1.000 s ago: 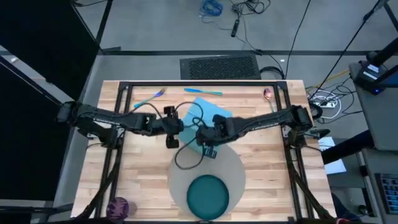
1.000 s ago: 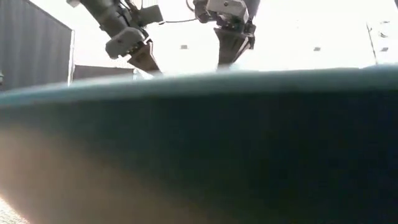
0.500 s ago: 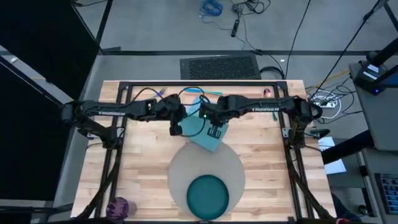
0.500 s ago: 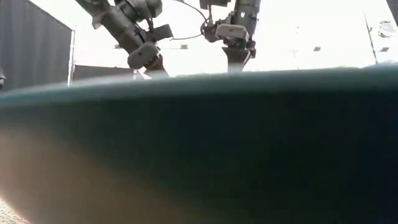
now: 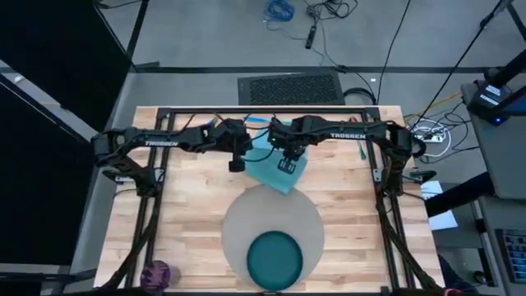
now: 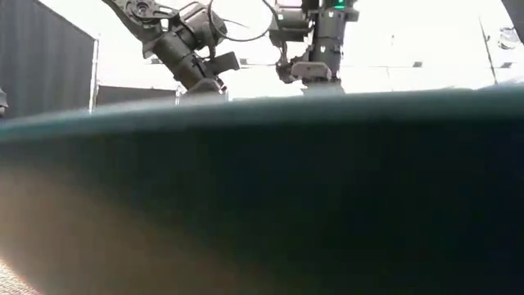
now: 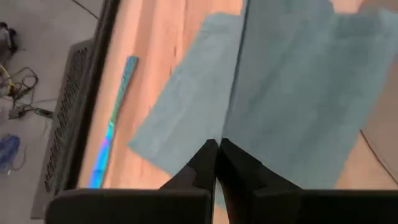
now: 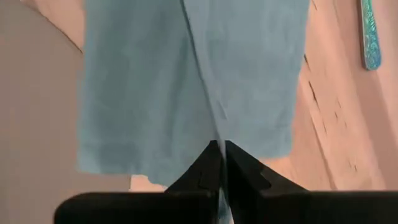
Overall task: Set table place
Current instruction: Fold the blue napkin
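Two dark arms reach toward each other over the far half of the table (image 5: pixel 189 222) in the high view. The left tool (image 5: pixel 236 159) and the right tool (image 5: pixel 287 163) both hang over the light blue napkin (image 5: pixel 275 171), which lies tilted, its near corner overlapping the far rim of the grey mat (image 5: pixel 238 230). The teal plate (image 5: pixel 275 256) sits on the near part of the mat. The purple cup (image 5: pixel 154 274) stands at the near left corner of the table, well apart from the mat. A thin blue piece of cutlery (image 5: pixel 259 120) shows just beyond the arms, near the far edge.

In the low view the plate's rim (image 6: pixel 262 164) fills nearly everything – only the two arms show above it, and their fingertips are hidden behind it.

In the left wrist view the left tool (image 7: pixel 217 148) has its fingers pressed together, at the fold of the napkin (image 7: pixel 292 87); a blue-handled utensil (image 7: pixel 115 124) lies beside the cloth on the wood.

In the right wrist view the right tool (image 8: pixel 221 149) – fingers also together – meets the fold at the napkin's (image 8: pixel 143 93) edge. I cannot tell whether either tool pinches cloth. The mat (image 8: pixel 31 124) lies on one side, a blue handle tip (image 8: pixel 368 37) on the other.
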Robot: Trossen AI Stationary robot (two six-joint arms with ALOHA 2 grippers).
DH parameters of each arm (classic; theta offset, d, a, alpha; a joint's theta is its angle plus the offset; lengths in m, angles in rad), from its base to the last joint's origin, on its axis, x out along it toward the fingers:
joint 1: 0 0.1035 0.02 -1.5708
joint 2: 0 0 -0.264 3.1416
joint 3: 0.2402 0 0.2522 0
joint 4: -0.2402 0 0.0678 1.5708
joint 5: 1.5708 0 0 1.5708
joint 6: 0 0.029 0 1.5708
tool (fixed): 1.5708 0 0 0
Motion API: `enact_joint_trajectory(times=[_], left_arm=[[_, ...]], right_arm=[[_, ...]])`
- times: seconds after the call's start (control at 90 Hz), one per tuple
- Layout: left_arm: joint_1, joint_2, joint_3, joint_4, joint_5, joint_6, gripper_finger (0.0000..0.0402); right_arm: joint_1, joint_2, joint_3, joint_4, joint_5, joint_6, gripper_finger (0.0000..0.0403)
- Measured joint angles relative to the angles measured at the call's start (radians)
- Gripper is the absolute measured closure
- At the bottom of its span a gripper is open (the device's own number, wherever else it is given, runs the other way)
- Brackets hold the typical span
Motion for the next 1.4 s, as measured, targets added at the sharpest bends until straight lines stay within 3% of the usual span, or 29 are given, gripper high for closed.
enact_joint_trajectory(times=[0.733,1.4], left_arm=[[0.032,0.000,0.015,-0.038,0.002,0.031,0.0401],[0.032,0.000,0.018,-0.045,-0.005,0.023,0.0401]], right_arm=[[-0.084,0.000,-0.011,0.034,0.011,-0.073,0.0403],[-0.092,0.000,-0.013,0.032,0.010,-0.068,0.0393]])
